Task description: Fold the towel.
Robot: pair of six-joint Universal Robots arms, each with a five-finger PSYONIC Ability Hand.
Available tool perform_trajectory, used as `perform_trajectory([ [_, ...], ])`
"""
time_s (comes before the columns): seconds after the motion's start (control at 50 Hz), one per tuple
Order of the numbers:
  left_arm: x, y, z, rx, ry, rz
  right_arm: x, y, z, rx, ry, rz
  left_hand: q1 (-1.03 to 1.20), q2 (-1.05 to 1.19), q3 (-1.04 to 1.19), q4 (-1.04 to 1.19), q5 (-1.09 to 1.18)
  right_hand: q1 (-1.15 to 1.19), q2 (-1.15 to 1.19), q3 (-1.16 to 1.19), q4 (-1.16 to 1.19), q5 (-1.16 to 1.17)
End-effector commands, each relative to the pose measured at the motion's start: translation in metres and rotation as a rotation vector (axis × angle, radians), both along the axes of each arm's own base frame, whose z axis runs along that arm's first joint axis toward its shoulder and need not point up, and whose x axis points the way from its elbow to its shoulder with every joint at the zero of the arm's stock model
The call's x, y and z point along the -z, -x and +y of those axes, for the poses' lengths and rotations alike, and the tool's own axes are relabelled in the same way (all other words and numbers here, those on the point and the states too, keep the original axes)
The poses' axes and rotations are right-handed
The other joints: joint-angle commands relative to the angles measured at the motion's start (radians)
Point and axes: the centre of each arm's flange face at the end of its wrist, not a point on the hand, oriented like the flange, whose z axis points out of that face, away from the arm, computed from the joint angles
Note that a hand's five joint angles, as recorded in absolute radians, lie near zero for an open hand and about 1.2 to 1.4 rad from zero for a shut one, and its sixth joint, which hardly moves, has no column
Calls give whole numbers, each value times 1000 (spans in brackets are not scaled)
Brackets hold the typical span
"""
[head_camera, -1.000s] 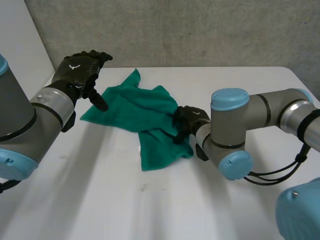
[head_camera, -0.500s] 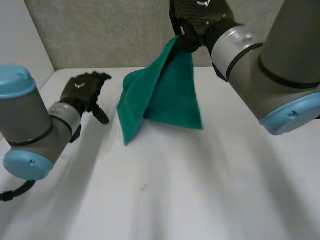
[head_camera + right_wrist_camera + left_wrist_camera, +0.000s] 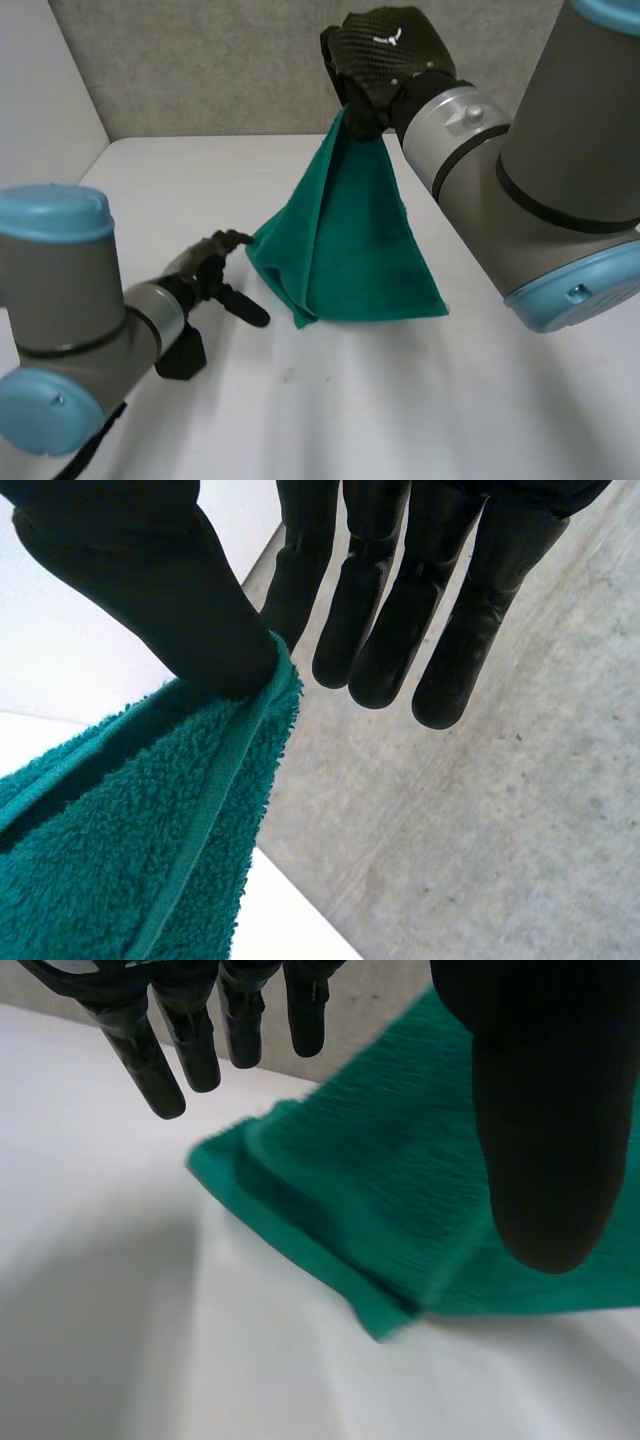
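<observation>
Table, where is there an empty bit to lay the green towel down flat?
The widest bare table is the near part, in front of the hanging towel. Another patch lies beyond the left hand, towards the wall. It is crowded where the left hand sits by the towel's low corner.

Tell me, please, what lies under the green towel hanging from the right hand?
The white table lies beneath the towel, which the right hand pinches at its top. The patch behind the hanging cloth is covered.
</observation>
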Motion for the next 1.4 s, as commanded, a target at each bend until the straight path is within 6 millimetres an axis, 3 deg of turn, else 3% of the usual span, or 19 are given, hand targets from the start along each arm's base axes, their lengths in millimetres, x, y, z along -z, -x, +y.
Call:
perform_trajectory([
  [0.02, 26, 27, 23, -2, 9, 30, -8, 4, 12, -16, -17, -37, 107, 96, 85, 97, 86, 415, 222, 215, 208, 239],
  [0.08, 33, 31, 14, -45, 38, 18, -25, 9, 22, -28, -8, -92, 196, 184, 173, 185, 174, 415, 222, 215, 208, 239],
  [0.26, 58, 53, -16, -80, 61, -1, -44, 23, 38, -38, -9, -145, 363, 351, 340, 352, 341, 415, 222, 215, 208, 239],
  [0.4, 52, 63, -29, -80, 118, 83, -36, 29, 36, -21, -38, -124, 1198, 1186, 1176, 1187, 1176, 415, 222, 215, 208, 239],
  [0.58, 36, 61, -38, -56, 169, 140, -23, 29, 35, -19, -69, -100, 1200, 1188, 1177, 1189, 1178, 415, 222, 215, 208, 239],
  [0.68, 19, 28, -56, -144, 202, 140, -18, 29, 35, -17, -76, -86, 1200, 1188, 1177, 1189, 1178, 415, 222, 215, 208, 239],
  [0.74, 10, 16, -57, -171, 208, 142, -17, 28, 34, -16, -77, -81, 1200, 1188, 1177, 1189, 1178, 415, 222, 215, 208, 239],
  [0.76, 10, 15, -55, -170, 204, 141, -17, 28, 34, -17, -79, -83, 1133, 1121, 1111, 1122, 1111, 415, 222, 215, 208, 239],
  [0.78, 12, 14, -49, -162, 190, 137, -17, 28, 34, -17, -77, -85, 819, 807, 796, 808, 797, 415, 222, 215, 208, 239],
  [0.8, 13, 14, -45, -154, 181, 133, -17, 28, 34, -17, -78, -86, 690, 679, 668, 680, 669, 415, 222, 215, 208, 239],
  [0.84, 15, 13, -42, -149, 171, 129, -17, 28, 34, -17, -79, -88, 608, 596, 585, 597, 586, 415, 222, 215, 208, 239],
  [0.86, 21, 13, -29, -119, 136, 122, -17, 28, 34, -17, -79, -88, 569, 557, 547, 559, 547, 415, 222, 215, 208, 239],
  [0.92, 21, 14, -24, -106, 128, 124, -19, 28, 36, -21, -77, -92, 560, 548, 538, 549, 538, 415, 222, 215, 208, 239],
  [0.94, 24, 20, -5, -60, 105, 125, -19, 28, 36, -22, -77, -91, 540, 528, 517, 529, 518, 415, 222, 215, 208, 239],
  [1.04, 27, 28, 9, -21, 94, 118, -22, 26, 40, -32, -70, -99, 457, 445, 435, 447, 435, 415, 222, 215, 208, 239],
  [1.2, 38, 36, 6, -3, 86, 111, -34, 29, 46, -41, -43, -122, 390, 378, 368, 379, 368, 415, 222, 215, 208, 239],
  [1.4, 54, 69, -13, 37, 108, 132, -49, 36, 54, -51, -40, -179, 299, 287, 276, 288, 277, 415, 222, 215, 208, 239],
])
